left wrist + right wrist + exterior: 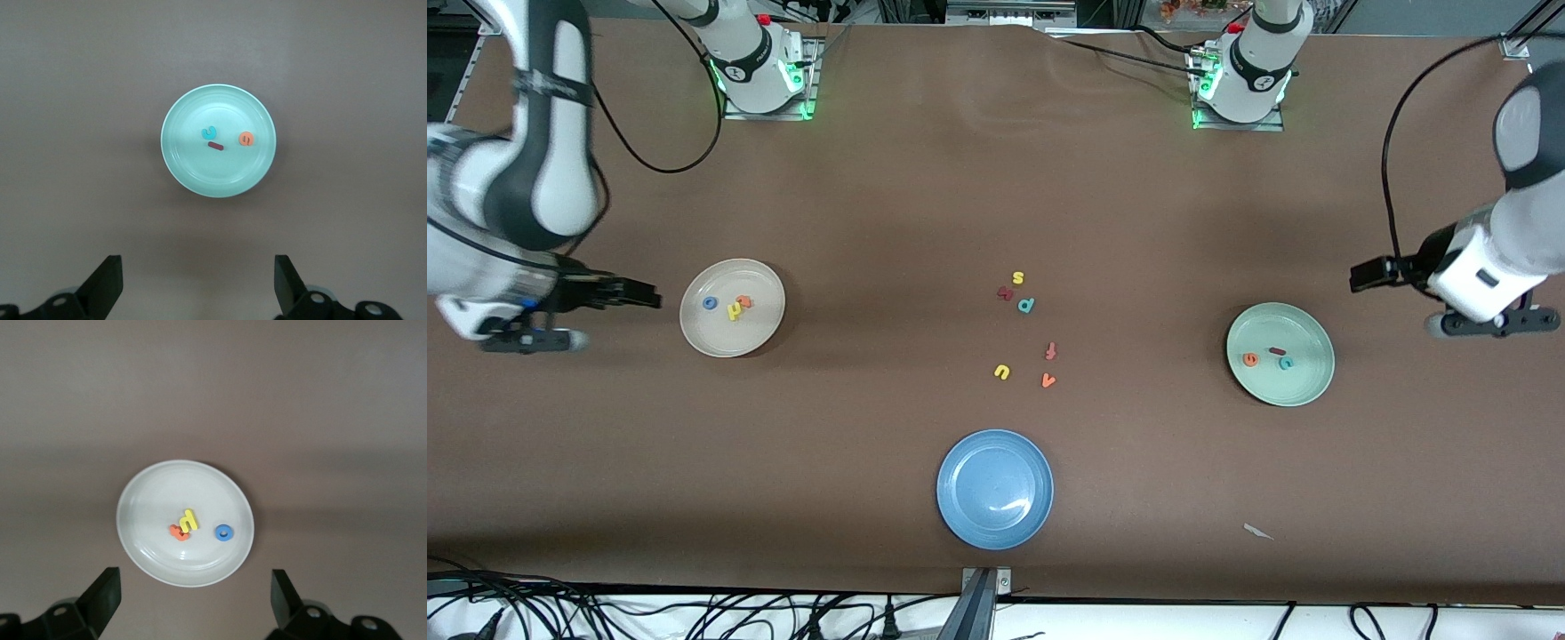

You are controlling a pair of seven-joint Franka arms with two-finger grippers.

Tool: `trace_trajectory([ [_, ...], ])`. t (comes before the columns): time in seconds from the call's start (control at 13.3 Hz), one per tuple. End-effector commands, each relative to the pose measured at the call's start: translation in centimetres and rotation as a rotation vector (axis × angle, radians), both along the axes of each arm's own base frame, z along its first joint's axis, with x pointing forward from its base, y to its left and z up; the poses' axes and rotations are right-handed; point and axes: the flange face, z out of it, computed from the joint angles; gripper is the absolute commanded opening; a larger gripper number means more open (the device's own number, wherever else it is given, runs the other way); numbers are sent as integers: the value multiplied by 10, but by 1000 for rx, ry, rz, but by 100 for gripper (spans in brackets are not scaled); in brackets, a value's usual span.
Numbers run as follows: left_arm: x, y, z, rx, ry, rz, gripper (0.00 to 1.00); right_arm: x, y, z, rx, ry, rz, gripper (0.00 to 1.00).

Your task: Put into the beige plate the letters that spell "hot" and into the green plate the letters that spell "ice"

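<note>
The beige plate (720, 334) lies toward the right arm's end of the table. In it are the blue "o" (710, 302), the yellow "h" (735, 309) and the orange "t" (744, 301), the last two touching. My right gripper (649, 296) hovers beside that plate, open and empty; its wrist view shows the plate (167, 487), "h" (189, 519), "t" (178, 532) and "o" (225, 533). The green plate (1303, 384) holds the orange "e" (1250, 359), dark red "i" (1277, 350) and teal "c" (1286, 363). My left gripper (1360, 274) hangs open beside it, with the plate (200, 175) showing in its wrist view.
A blue plate (960, 462) sits nearest the front camera, mid-table. Loose letters lie between the plates: yellow "s" (1017, 278), a dark red letter (1005, 292), teal "p" (1026, 305), reddish "f" (1051, 351), yellow "u" (1001, 372), orange "v" (1048, 380).
</note>
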Motion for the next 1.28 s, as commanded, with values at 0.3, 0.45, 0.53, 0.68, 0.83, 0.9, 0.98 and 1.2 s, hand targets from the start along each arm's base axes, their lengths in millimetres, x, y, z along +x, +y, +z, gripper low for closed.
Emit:
trace_trajectory([
  [0.3,-44,-10,75,-17,-70,-29,100,10,13,68,-12,21,-102,99],
  [0.45,-42,-10,71,-17,-67,-31,100,10,14,67,-44,52,-109,100],
  [0.53,-41,-11,72,-17,-69,-34,100,16,20,69,-50,47,-72,100],
  [0.68,-42,-11,73,-19,-69,-34,100,26,26,79,-65,32,-52,100],
  [0.83,-44,-9,74,-18,-63,-31,100,22,28,93,-66,21,-87,99],
  [0.9,-44,-8,73,-19,-58,-45,100,18,30,103,-79,11,-97,99],
  [0.98,-44,-5,72,-22,-57,-64,100,15,32,108,-97,5,-106,99],
  [1.2,-43,1,72,-17,-56,-87,100,10,36,92,-104,-1,-159,99],
])
